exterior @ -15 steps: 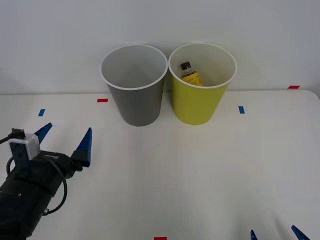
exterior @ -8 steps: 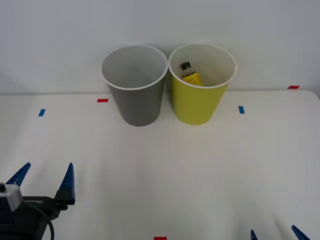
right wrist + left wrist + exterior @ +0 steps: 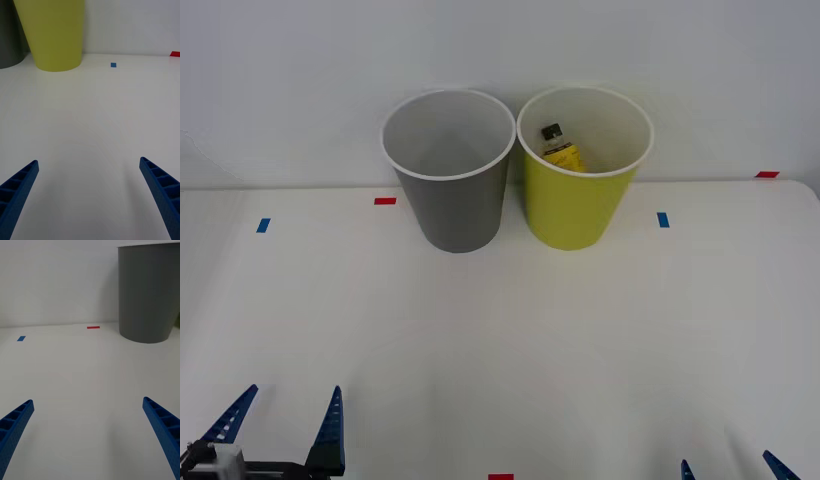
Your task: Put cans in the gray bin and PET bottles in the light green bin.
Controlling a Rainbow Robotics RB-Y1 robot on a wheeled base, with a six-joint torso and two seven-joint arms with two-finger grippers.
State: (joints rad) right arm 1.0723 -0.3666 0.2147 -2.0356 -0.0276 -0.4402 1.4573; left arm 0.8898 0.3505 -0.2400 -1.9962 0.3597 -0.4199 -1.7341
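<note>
**Bottle binned, left arm backing off to park**

Status: bottle [image 3: 559, 147] lies inside the light green bin [image 3: 575, 205], leaning on the far-left of its inner wall, black cap up. Gray bin [image 3: 455, 205] stands just left of it, almost touching at the rims, nothing visible inside. Both sit at the far side of the table [image 3: 580, 340]. No cans or other bottles on the table surface.

Left gripper [image 3: 280, 435] is at the near-left edge, jaws wide, holding nothing. Right gripper [image 3: 728, 468] is parked at the near-right edge, just the fingertips poking in, jaws wide too, also empty.

Step in hand, as I read it: retreat to rest. To do it well, keep the left arm's path low and on the near side, well clear of the gray bin, since these bins are tall, light-looking and easy to tip. Leave the jaws apart so the next pick needs no extra move. Sorting looks done for what's visible.

Diff against earlier frames: the left gripper sat mid-left on the table, much closer to the gray bin, with wrist and cable in view; it has pulled back toward the near edge in two steps. Bins, bottle and right gripper unchanged.
</note>
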